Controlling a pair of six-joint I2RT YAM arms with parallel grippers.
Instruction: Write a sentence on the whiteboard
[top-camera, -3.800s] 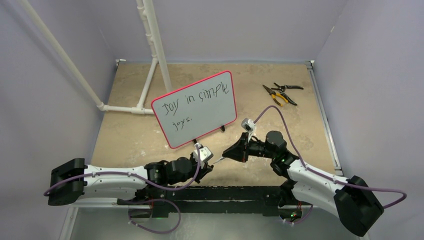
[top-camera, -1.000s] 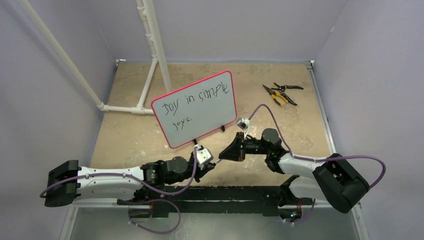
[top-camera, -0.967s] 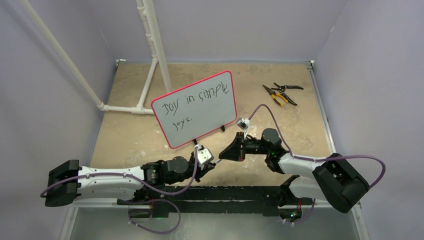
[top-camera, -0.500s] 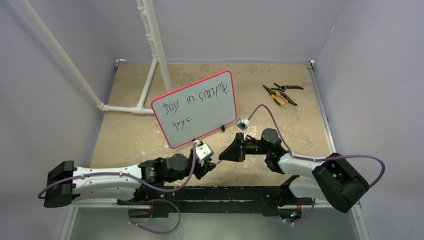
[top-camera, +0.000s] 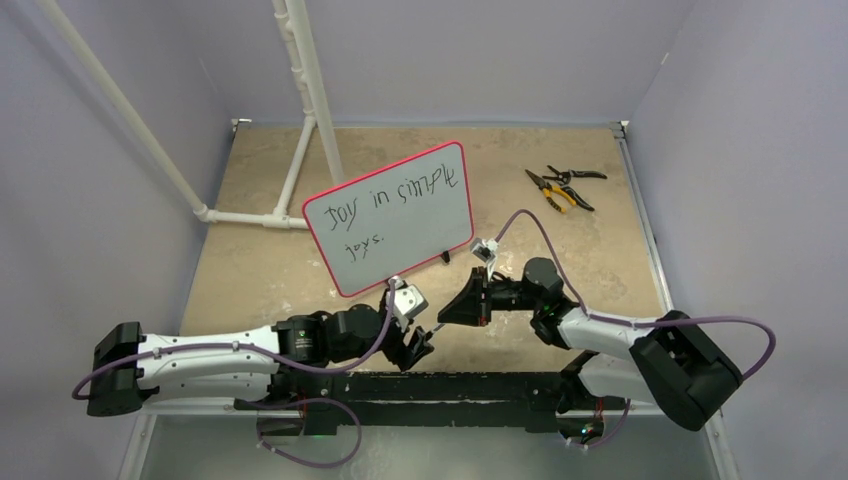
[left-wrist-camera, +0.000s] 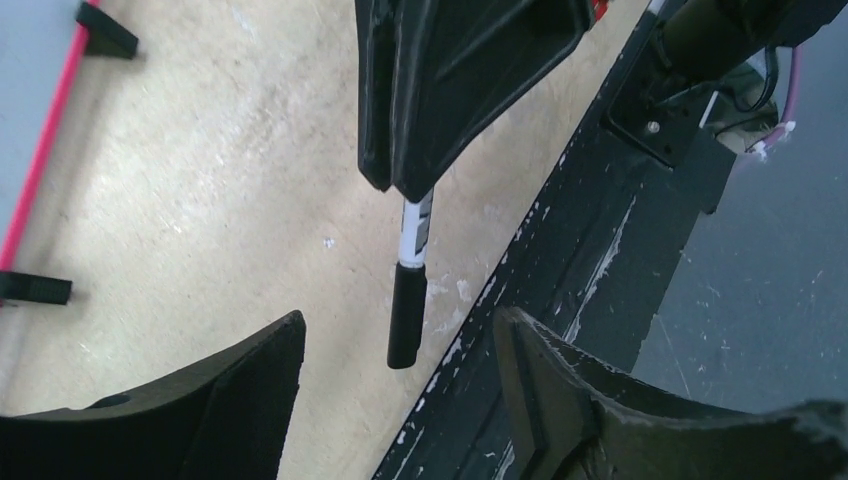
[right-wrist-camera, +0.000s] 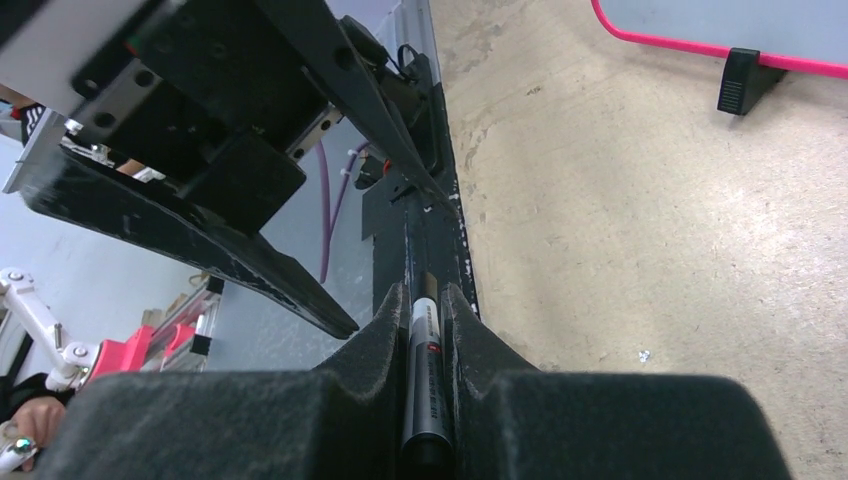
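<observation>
The whiteboard (top-camera: 400, 225) stands tilted on two black feet at mid table, red-pink rim around it. The sentence (top-camera: 385, 193) reads roughly "Joy in simple", with a short second line below. My right gripper (top-camera: 444, 315) is shut on a black-and-white marker (right-wrist-camera: 420, 360), whose barrel lies pinched between the fingers. In the left wrist view the marker's black cap (left-wrist-camera: 407, 315) points down between my left gripper's (left-wrist-camera: 400, 335) two pads without touching either. My left gripper (top-camera: 420, 346) is open, just below the right one near the table's front edge.
Pliers and cutters (top-camera: 560, 187) lie at the back right. A white pipe frame (top-camera: 300, 110) rises at the back left. A black rail (top-camera: 460, 385) runs along the near edge. The whiteboard's foot (right-wrist-camera: 745, 78) stands beyond the right gripper.
My left gripper has opened and let go of the marker's capped end. It has risen slightly. The right gripper keeps its hold.
</observation>
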